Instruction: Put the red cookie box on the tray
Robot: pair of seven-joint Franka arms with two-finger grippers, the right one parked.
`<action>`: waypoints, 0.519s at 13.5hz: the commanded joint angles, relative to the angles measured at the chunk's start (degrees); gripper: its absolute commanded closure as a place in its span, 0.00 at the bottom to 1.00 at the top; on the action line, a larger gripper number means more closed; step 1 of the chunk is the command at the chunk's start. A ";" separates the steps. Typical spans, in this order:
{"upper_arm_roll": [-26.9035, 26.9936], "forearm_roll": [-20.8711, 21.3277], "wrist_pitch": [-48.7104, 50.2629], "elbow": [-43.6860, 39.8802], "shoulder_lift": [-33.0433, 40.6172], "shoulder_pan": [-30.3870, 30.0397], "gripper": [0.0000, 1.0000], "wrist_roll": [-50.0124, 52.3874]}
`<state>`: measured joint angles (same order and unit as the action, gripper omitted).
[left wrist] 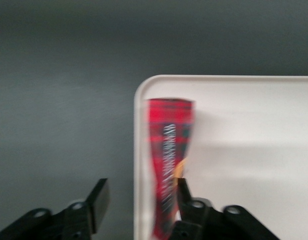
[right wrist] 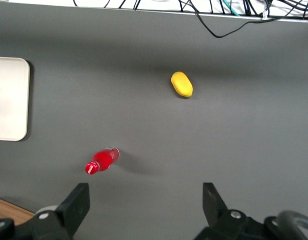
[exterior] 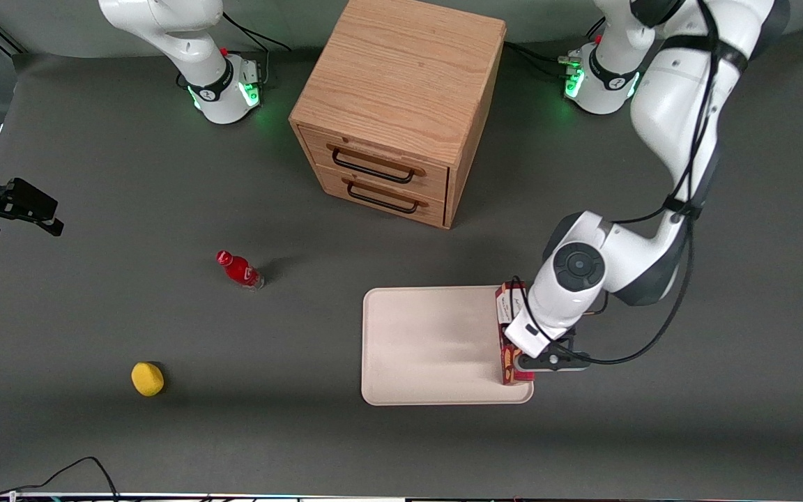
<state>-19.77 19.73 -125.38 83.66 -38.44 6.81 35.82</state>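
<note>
The red cookie box [exterior: 511, 301] lies on the cream-white tray [exterior: 429, 345], along the tray's edge toward the working arm's end of the table. My left gripper [exterior: 521, 346] hangs directly over the box and covers its middle. In the left wrist view the box [left wrist: 169, 145] lies just inside the tray's rim [left wrist: 139, 150]. The gripper [left wrist: 141, 200] is open around it. One finger [left wrist: 183, 191] is close against the box and the other finger [left wrist: 97, 200] stands well apart from it, over the dark table.
A wooden two-drawer cabinet [exterior: 401, 104] stands farther from the front camera than the tray. A small red bottle [exterior: 239, 270] and a yellow object [exterior: 147, 378] lie toward the parked arm's end of the table. A black cable [exterior: 74, 470] lies at the front edge.
</note>
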 commanded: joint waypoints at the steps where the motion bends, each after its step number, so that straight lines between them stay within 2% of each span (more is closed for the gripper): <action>1: 1.48 -8.87 14.84 1.50 13.52 -0.74 0.00 -7.29; 3: 8.40 -17.31 27.67 1.24 22.57 -0.92 0.00 -18.10; 4: 12.17 -19.79 33.82 1.33 26.97 -0.92 0.00 -24.42; 6: 17.99 -20.43 43.68 2.46 35.06 -0.92 0.00 -34.46; 7: 20.01 -20.34 45.03 6.21 39.71 -1.00 0.00 -36.68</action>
<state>-3.29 0.63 -82.83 82.42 -7.17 5.31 4.94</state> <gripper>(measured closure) 0.000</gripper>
